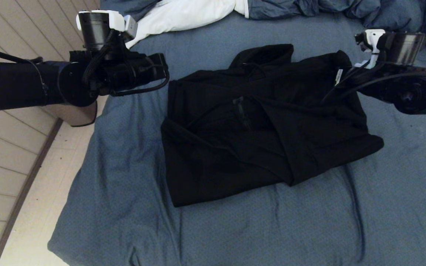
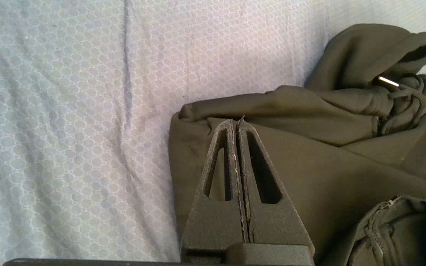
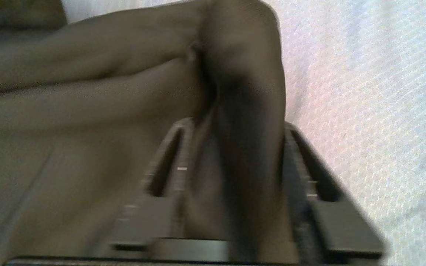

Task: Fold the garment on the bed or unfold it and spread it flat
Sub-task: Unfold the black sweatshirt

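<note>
Head view, L to R. Wood-plank floor runs along the bed's L edge. L arm reaches in from the left, level above the bed's L part, its end near the hoodie's upper L corner. Left tool: clenched, fingers pressed flat together w/ nothing between them, tips over the hoodie's L edge (L wrist view). Centre: black hooded sweatshirt lies loosely folded on the blue-grey sheet, hood toward the far side, zipper pull showing mid-chest, one flap crossing over to a point at the near R. Drawstring w/ metal tip lies by the hood. Behind, at the bed's far side: bunched blue-grey duvet w/ white lining exposed. R arm comes in from the right at the hoodie's upper R corner. Right tool: fingers spread apart w/ a raised ridge of the hoodie's cloth standing between them; view blurred, so cannot tell whether the pads press the cloth.
</note>
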### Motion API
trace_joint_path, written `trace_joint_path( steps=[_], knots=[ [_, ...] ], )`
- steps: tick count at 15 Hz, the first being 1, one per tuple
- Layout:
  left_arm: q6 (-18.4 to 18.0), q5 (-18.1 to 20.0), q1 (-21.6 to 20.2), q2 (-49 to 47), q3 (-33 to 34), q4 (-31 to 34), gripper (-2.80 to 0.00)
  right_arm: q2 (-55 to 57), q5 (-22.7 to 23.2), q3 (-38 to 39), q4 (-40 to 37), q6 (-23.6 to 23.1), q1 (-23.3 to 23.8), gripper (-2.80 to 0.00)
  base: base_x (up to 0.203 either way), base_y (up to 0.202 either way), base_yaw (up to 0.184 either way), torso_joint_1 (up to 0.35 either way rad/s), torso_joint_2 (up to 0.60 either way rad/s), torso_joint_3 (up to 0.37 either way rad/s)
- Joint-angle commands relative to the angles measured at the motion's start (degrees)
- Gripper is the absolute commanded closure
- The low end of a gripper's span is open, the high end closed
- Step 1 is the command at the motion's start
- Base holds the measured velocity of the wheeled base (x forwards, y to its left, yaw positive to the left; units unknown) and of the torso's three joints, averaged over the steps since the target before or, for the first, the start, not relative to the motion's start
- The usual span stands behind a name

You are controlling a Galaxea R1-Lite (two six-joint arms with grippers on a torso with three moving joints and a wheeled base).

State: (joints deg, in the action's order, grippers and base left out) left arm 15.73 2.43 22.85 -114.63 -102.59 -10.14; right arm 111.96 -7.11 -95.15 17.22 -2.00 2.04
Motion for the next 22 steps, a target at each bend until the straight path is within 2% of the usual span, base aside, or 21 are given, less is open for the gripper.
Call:
trace_joint_path(
  steps=[1, 7, 8, 10, 11, 13, 14, 16, 22],
  knots=[
    [0.1, 0.0, 0.0, 0.4, 0.1, -0.1, 0.0, -0.5, 0.2, 0.3, -0.4, -0.4, 0.0, -2.8, 0.0, 0.0, 0.0, 0.0, 0.0, 0.0],
    [0.1, 0.1, 0.1, 0.3, 0.2, -0.1, 0.0, -5.3, -0.2, -0.5, -0.2, 0.2, 0.2, -2.8, 0.0, 0.0, 0.0, 0.0, 0.0, 0.0],
    [0.1, 0.2, 0.2, 0.5, 0.4, 0.2, 0.0, -7.2, -0.3, 0.4, -0.4, 0.4, 0.0, 0.0, 0.0, 0.0, 0.0, 0.0, 0.0, 0.0],
    [0.0, 0.0, 1.9, 0.8, 1.2, 2.3, 0.0, -10.7, 0.5, 4.0, -2.6, 0.3, -1.6, 0.0, 0.0, 0.0, 0.0, 0.0, 0.0, 0.0],
    [-0.1, 0.3, 2.7, 1.4, 2.0, 4.1, 0.0, -11.4, 1.5, 4.1, -7.1, 0.2, -2.9, 0.0, 0.0, 0.0, 0.0, 0.0, 0.0, 0.0],
    [-0.3, 0.5, 4.5, 1.7, 3.8, 5.2, 0.0, -13.2, 6.6, 5.1, -13.5, 0.2, -3.9, 0.0, 0.0, 0.0, 0.0, 0.0, 0.0, 0.0],
    [-0.3, 0.3, 4.9, 2.4, 6.4, 5.3, 0.0, -13.5, 7.3, 6.3, -13.8, 0.5, -4.7, 0.0, 0.0, 0.0, 0.0, 0.0, 0.0, 0.0],
    [-0.4, 0.3, 5.3, 6.1, 12.8, 5.1, 0.0, -15.0, 7.4, 8.4, -13.9, 0.5, -6.0, 0.0, 0.0, 0.0, 0.0, 0.0, 0.0, 0.0],
    [0.7, -0.4, 5.5, 17.0, 24.5, 5.3, 0.0, -15.9, 7.3, 8.3, -17.2, 0.5, -5.5, 0.0, 0.0, 0.0, 0.0, 0.0, 0.0, 0.0]
  ],
)
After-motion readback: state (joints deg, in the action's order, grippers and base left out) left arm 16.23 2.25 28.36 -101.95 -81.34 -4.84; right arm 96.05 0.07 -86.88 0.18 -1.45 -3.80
